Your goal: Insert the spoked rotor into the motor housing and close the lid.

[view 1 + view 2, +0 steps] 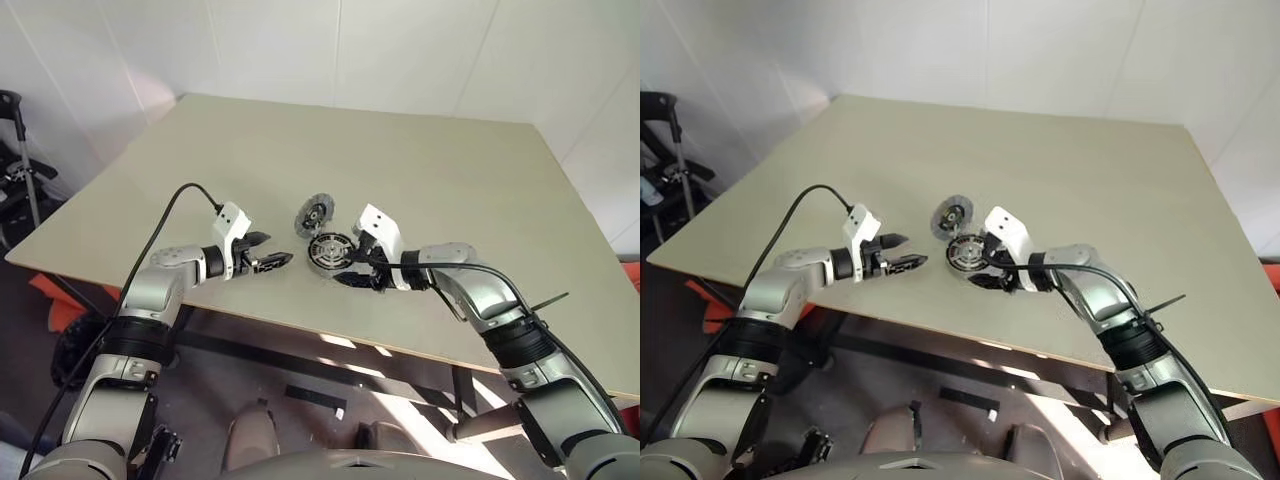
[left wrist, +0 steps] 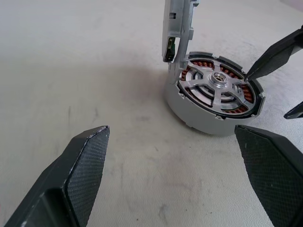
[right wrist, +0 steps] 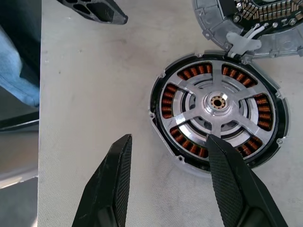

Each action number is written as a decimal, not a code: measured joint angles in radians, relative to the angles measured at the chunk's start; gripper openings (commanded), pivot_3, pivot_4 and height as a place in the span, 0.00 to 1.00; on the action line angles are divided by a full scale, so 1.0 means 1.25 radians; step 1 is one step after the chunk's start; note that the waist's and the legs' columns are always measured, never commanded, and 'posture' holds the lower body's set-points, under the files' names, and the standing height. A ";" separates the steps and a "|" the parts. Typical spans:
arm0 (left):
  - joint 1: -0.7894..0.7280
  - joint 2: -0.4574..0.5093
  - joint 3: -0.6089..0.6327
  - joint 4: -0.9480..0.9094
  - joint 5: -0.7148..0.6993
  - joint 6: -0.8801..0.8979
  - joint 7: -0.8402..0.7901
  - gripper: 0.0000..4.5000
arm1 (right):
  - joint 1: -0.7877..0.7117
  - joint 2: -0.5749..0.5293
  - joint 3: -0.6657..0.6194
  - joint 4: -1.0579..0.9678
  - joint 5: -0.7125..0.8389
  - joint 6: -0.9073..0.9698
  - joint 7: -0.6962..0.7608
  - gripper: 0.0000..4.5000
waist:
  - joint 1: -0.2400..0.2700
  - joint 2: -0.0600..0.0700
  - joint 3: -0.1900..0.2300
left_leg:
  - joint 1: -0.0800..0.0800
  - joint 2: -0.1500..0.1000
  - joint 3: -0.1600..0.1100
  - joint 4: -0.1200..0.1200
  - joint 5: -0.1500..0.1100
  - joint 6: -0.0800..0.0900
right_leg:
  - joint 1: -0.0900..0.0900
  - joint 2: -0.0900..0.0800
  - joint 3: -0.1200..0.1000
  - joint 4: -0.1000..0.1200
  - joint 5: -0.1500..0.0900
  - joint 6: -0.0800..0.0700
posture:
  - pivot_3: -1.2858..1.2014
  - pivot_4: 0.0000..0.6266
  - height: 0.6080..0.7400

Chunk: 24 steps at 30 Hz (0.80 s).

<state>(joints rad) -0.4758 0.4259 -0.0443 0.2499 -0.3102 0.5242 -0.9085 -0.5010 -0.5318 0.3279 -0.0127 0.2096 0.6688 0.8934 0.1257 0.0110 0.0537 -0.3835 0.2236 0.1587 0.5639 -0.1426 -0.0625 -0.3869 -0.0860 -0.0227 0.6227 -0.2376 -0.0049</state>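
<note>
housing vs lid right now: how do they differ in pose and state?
The motor housing lies flat on the table; the lid stands tilted up at the housing's far edge. The housing has the spoked rotor seated in it over copper windings; the lid carries a circuit board and leaves the housing open. Both are round, grey metal and about the same width.

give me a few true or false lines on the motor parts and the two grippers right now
1. The spoked rotor sits inside the motor housing. True.
2. The lid lies flat on top of the housing. False: it leans up beside it, leaving the rotor uncovered.
3. The left gripper is open and empty. True.
4. The right gripper is clamped shut on the lid. False: it is open, over the housing's rim.
5. The housing rests on the table. True.
</note>
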 measured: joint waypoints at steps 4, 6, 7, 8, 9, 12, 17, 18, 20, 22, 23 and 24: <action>0.007 -0.003 0.000 0.000 0.000 0.000 0.002 1.00 | -0.007 -0.030 0.017 -0.042 -0.031 -0.003 0.006 0.62 | 0.000 0.000 0.000 | 0.000 0.000 0.000 0.000 0.000 0.000 | 0.000 0.000 0.000 0.000 0.000 0.000 | 0.52 0.00 1.00; 0.009 -0.007 0.000 0.000 -0.001 0.000 0.004 1.00 | -0.023 -0.062 0.046 -0.054 -0.076 -0.039 0.013 0.62 | 0.000 0.000 0.000 | 0.000 0.000 0.000 0.000 0.000 0.000 | 0.000 0.000 0.000 0.000 0.000 0.000 | 0.52 0.00 1.00; 0.010 -0.007 0.000 -0.001 -0.001 0.000 0.005 1.00 | -0.029 -0.069 0.051 -0.057 -0.090 -0.052 0.015 0.62 | 0.000 0.000 0.000 | 0.000 0.000 0.000 0.000 0.000 0.000 | 0.000 0.000 0.000 0.000 0.000 0.000 | 0.52 0.00 1.00; 0.011 -0.007 0.000 -0.001 -0.001 0.000 0.006 1.00 | -0.036 -0.072 0.056 -0.057 -0.103 -0.063 0.016 0.62 | 0.000 0.000 0.000 | 0.001 0.000 0.000 0.000 0.000 0.000 | 0.001 0.000 0.000 0.000 0.000 0.000 | 0.52 0.00 1.00; 0.011 -0.008 0.000 -0.001 -0.001 0.000 0.006 1.00 | -0.044 -0.074 0.064 -0.057 -0.122 -0.079 0.016 0.62 | 0.000 0.000 0.000 | 0.001 0.000 0.000 0.000 0.000 0.000 | 0.000 0.000 0.000 0.001 0.000 0.000 | 0.52 0.00 1.00; 0.011 -0.010 0.000 -0.001 -0.001 0.000 0.007 1.00 | -0.064 -0.075 0.085 -0.037 -0.162 -0.117 0.019 0.62 | -0.001 0.000 0.000 | 0.001 0.000 0.000 0.000 0.000 0.000 | 0.001 0.000 0.000 0.000 0.000 0.000 | 0.52 0.00 1.00; 0.011 -0.010 0.001 -0.001 -0.001 0.000 0.008 1.00 | -0.067 -0.061 0.094 -0.007 -0.183 -0.141 0.034 0.62 | -0.001 0.000 0.000 | 0.000 0.000 0.000 0.001 -0.002 0.003 | 0.000 0.000 0.000 0.000 0.000 0.000 | 0.52 0.00 1.00; 0.011 -0.010 0.001 -0.001 -0.001 0.000 0.010 1.00 | -0.067 -0.058 0.094 -0.007 -0.184 -0.142 0.037 0.62 | -0.001 0.000 0.000 | 0.000 0.000 0.000 0.001 -0.002 0.003 | 0.000 0.000 0.000 0.000 0.000 0.000 | 0.52 0.00 1.00; 0.011 -0.009 0.001 -0.001 -0.001 0.000 0.014 1.00 | -0.065 -0.055 0.095 -0.007 -0.188 -0.145 0.042 0.62 | -0.001 0.000 0.000 | 0.000 0.000 0.000 0.002 -0.002 0.004 | 0.000 0.000 0.000 0.000 0.000 0.000 | 0.52 0.00 1.00; 0.011 -0.009 0.001 -0.001 -0.001 -0.001 0.015 1.00 | -0.059 -0.053 0.095 -0.008 -0.190 -0.145 0.046 0.62 | -0.001 0.000 0.000 | 0.000 0.000 0.000 0.002 -0.002 0.004 | 0.001 0.000 0.000 0.000 0.000 0.000 | 0.52 0.00 1.00; 0.012 -0.008 0.002 -0.001 -0.001 -0.001 0.015 1.00 | -0.054 -0.052 0.095 -0.009 -0.191 -0.144 0.049 0.62 | -0.001 0.000 0.000 | 0.000 0.000 0.000 0.002 -0.002 0.004 | 0.001 0.000 0.000 0.000 0.000 0.000 | 0.52 0.00 1.00; 0.012 -0.008 0.002 -0.001 -0.001 -0.001 0.016 1.00 | -0.049 -0.050 0.095 -0.010 -0.191 -0.144 0.051 0.62 | -0.001 0.000 0.000 | 0.000 0.000 0.000 0.002 -0.002 0.004 | 0.001 0.000 0.000 0.001 0.000 0.000 | 0.52 0.00 1.00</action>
<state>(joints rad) -0.4608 0.4158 -0.0414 0.2482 -0.3111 0.5234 -0.8886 -0.5626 -0.5944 0.4469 -0.0248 -0.0291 0.4893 0.9575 0.1245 0.0110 0.0537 -0.3832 0.2237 0.1587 0.5665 -0.1455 -0.0575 -0.3859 -0.0861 -0.0225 0.6234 -0.2375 -0.0049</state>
